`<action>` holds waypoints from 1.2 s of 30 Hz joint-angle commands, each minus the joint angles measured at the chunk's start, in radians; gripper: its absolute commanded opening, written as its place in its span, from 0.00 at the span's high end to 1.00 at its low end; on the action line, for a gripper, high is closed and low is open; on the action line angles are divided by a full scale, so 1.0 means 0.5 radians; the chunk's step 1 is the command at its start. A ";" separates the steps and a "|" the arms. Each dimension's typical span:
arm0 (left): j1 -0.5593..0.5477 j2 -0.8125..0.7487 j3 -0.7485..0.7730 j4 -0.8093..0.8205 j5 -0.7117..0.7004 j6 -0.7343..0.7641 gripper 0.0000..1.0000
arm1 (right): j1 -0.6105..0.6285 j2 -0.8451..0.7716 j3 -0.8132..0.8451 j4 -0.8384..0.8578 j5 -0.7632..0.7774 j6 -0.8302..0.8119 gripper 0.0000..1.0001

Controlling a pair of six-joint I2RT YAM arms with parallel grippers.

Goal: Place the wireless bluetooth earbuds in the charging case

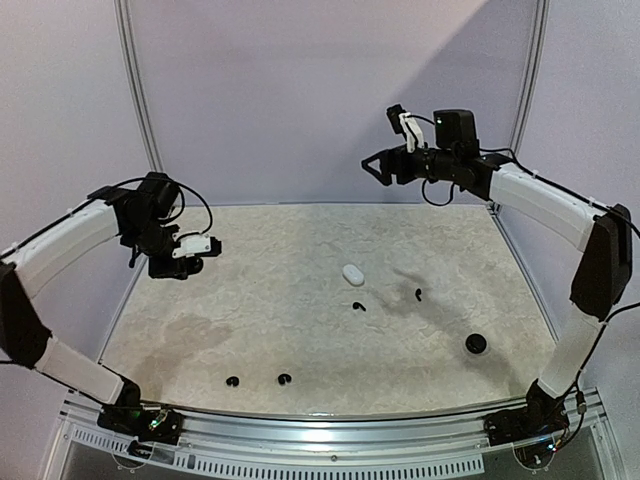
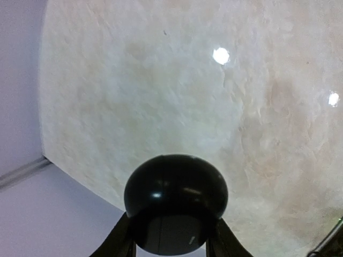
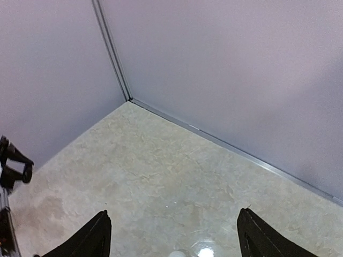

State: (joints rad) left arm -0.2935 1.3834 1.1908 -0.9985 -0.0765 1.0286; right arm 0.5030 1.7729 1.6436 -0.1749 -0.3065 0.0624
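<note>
White arm links, black joints, black cables

Left end effector gripping black rounded case, beige tabletop beneath

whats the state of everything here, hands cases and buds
left hand: shut on the domed black case, held above the table
right hand: open, empty, up in the air
white case: lying on the table, looks closed
round black case: on the table, open or closed unclear
black earbuds: four loose on the table, none in a case
</note>
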 commanded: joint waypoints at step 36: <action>-1.178 0.053 -0.520 2.467 -0.737 0.757 1.00 | 0.616 0.644 0.279 0.053 -0.475 0.696 0.83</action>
State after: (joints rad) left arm -0.8486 1.4052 0.9047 0.1947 -0.4698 1.4216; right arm 0.8127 2.0426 1.7580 -0.1593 -0.5858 0.3988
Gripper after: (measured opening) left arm 0.387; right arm 0.249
